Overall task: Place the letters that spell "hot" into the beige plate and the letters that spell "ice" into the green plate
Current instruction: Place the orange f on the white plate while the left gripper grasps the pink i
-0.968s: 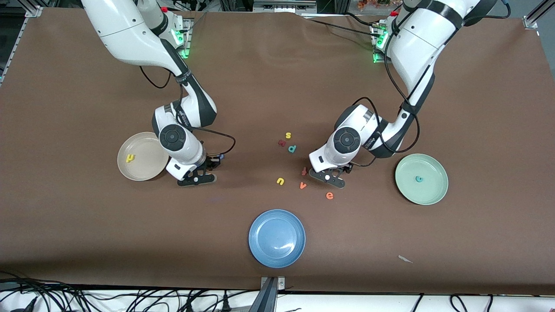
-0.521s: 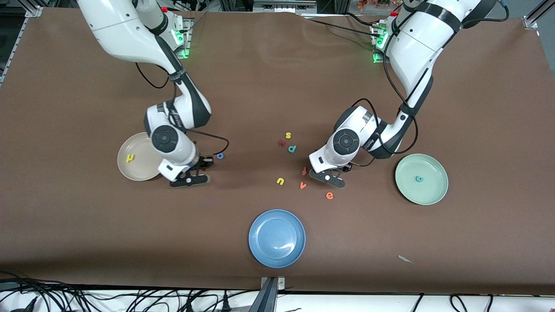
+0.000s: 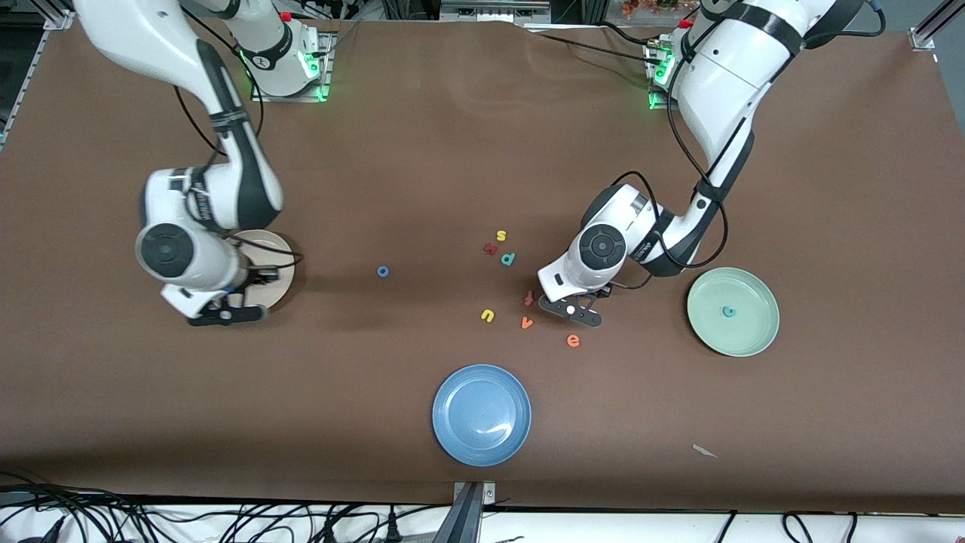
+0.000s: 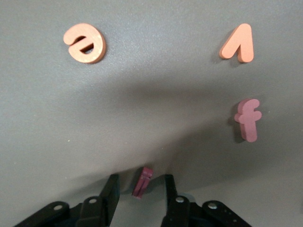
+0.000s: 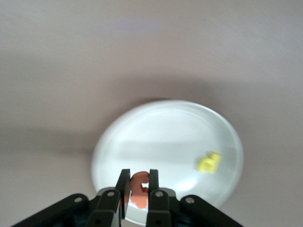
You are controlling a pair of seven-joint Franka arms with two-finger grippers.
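Right gripper (image 5: 138, 189) hangs over the beige plate (image 5: 142, 127), its fingers pinching an orange t (image 5: 138, 188); a yellow h (image 5: 209, 162) lies in that plate. Left gripper (image 4: 141, 187) sits low at the table with its fingers partly spread on either side of the dark red i (image 4: 141, 181), not yet touching it. The orange e (image 4: 85, 42), orange v (image 4: 237, 43) and reddish f-shaped letter (image 4: 248, 118) lie just ahead of it. Only the front view shows the green plate (image 3: 754, 339) holding a teal c (image 3: 728, 311), and the blue o (image 3: 383, 271) between the grippers.
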